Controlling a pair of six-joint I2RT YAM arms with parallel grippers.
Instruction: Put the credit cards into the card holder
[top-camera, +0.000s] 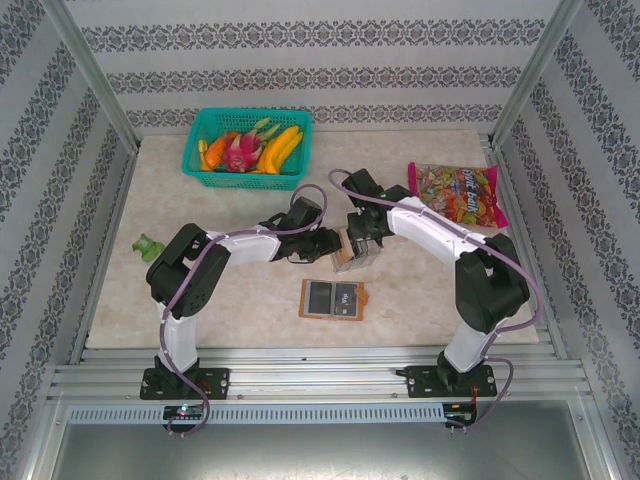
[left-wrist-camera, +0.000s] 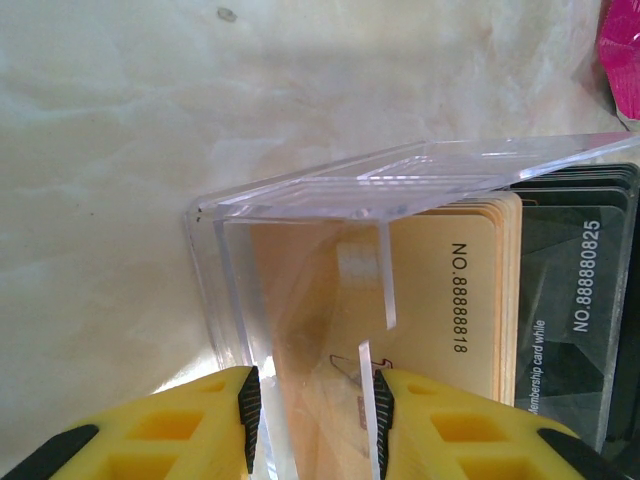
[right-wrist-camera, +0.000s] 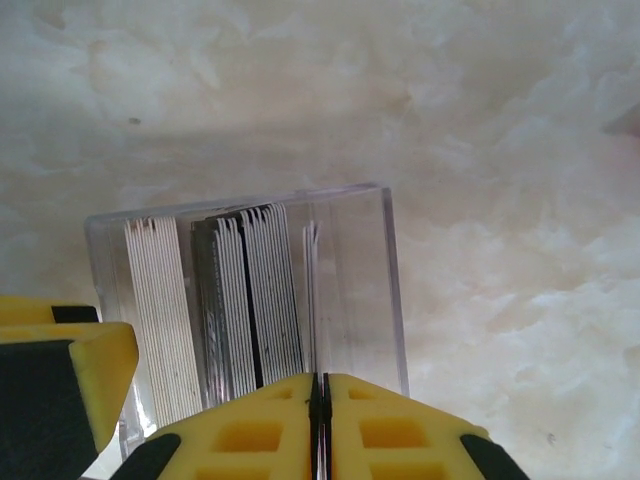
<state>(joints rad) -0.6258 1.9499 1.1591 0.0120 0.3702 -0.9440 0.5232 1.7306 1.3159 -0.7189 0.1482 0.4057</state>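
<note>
At mid-table, far of the open card holder (top-camera: 361, 298) | left gripper (left-wrist-camera: 315, 420) part-open, clamping clear box (left-wrist-camera: 230, 300) wall, likely to steady it | right gripper (right-wrist-camera: 318, 400) pinched nearly shut on one of the upright credit cards (right-wrist-camera: 250, 300) inside, apparently to lift it out.

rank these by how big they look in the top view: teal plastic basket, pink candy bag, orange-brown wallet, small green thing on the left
1. teal plastic basket
2. pink candy bag
3. orange-brown leather-look folding wallet, lying open
4. small green object
</note>
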